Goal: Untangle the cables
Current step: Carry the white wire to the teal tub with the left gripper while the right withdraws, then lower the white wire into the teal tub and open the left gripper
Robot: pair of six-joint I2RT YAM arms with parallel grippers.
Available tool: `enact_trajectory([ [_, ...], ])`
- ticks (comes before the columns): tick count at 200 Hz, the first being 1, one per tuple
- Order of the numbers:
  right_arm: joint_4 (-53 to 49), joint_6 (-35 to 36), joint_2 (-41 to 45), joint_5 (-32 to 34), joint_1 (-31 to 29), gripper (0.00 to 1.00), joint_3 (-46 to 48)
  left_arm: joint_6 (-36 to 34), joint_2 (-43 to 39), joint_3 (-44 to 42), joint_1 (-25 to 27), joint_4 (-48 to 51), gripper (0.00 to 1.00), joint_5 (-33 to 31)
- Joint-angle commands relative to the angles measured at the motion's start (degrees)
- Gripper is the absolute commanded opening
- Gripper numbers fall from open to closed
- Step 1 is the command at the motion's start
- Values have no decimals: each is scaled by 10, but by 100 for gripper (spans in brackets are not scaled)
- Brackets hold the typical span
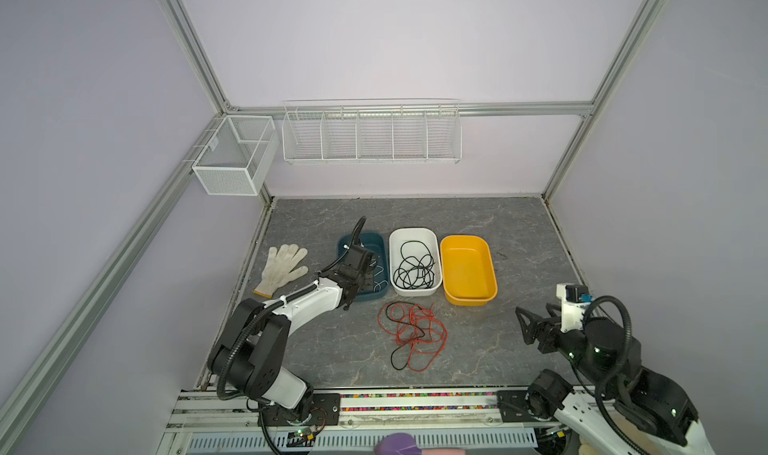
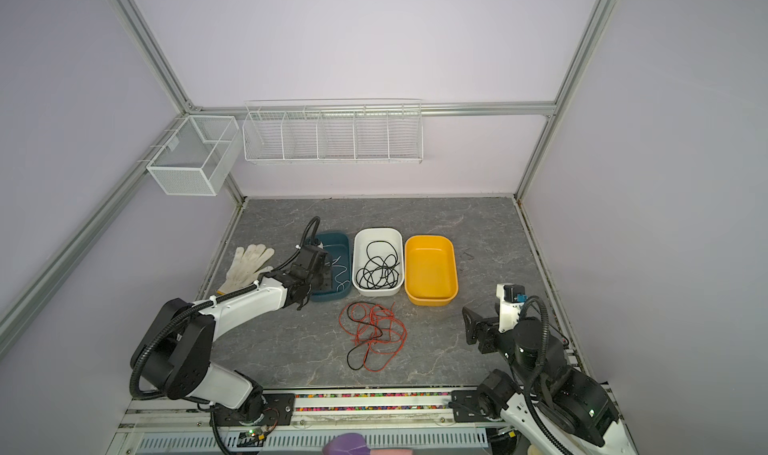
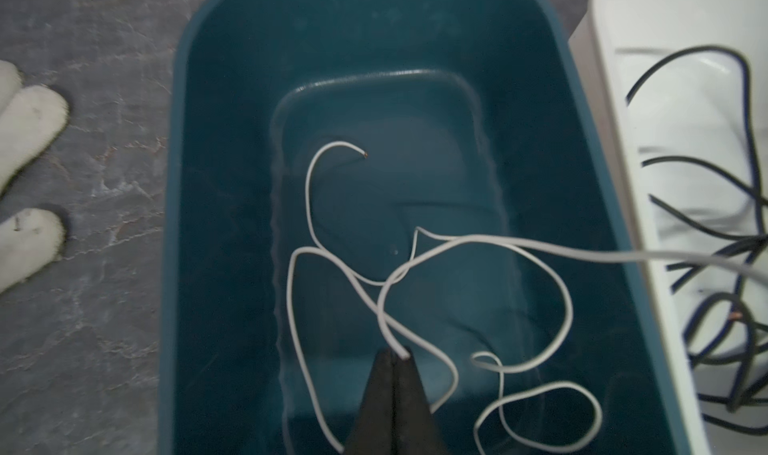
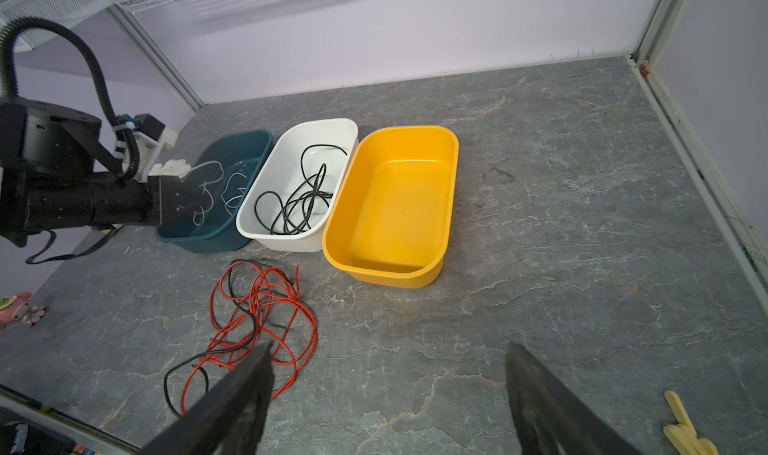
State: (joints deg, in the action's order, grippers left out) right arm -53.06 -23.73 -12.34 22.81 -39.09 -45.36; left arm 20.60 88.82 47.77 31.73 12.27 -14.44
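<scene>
Left gripper [image 3: 395, 355]: jaws pressed together, nipping the white cable [image 3: 308, 195] right at the tips.
White cable: its loops lie just below and ahead of the left jaws, inside the teal bin [image 3: 224, 183]. One strand runs off sideways past the rim toward the white bin [image 3: 615, 100]; cannot tell whether it rests on the rim.
Step, as I read it: dropping the white cable into the teal bin.
Doing it well: draw the stray strand inside the rim first, let go low, then lift straight up so no loop snags a tip.
Right gripper [image 4: 390, 349]: jaws wide apart, nothing between them.
Tangle [image 4: 259, 307]: red and black, on the table just ahead of the right jaws, off to one finger's side.
Black cable [image 4: 307, 195]: in the white bin, beyond the tangle.
Yellow bin [image 4: 390, 276]: no cable in it; likely meant for the reds.
</scene>
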Motion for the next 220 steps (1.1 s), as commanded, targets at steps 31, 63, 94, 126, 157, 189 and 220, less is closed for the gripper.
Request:
enact_trajectory([
  [31,24,4,40,17,2,88,15,16,37,66,-27,67,0,49],
  [63,28,5,56,16,5,88,14,32,34,62,-29,58,0,77],
  [94,30,10,64,8,19,88,14,37,46,63,-30,56,0,97],
  [126,29,19,65,0,22,88,13,49,76,87,-47,78,12,143],
  [157,33,29,62,-11,25,88,13,62,66,99,-60,99,38,167],
  [189,43,47,50,-51,47,88,14,57,16,91,-60,98,70,134],
  [220,48,55,37,-82,63,88,16,80,-34,84,-59,131,80,73],
])
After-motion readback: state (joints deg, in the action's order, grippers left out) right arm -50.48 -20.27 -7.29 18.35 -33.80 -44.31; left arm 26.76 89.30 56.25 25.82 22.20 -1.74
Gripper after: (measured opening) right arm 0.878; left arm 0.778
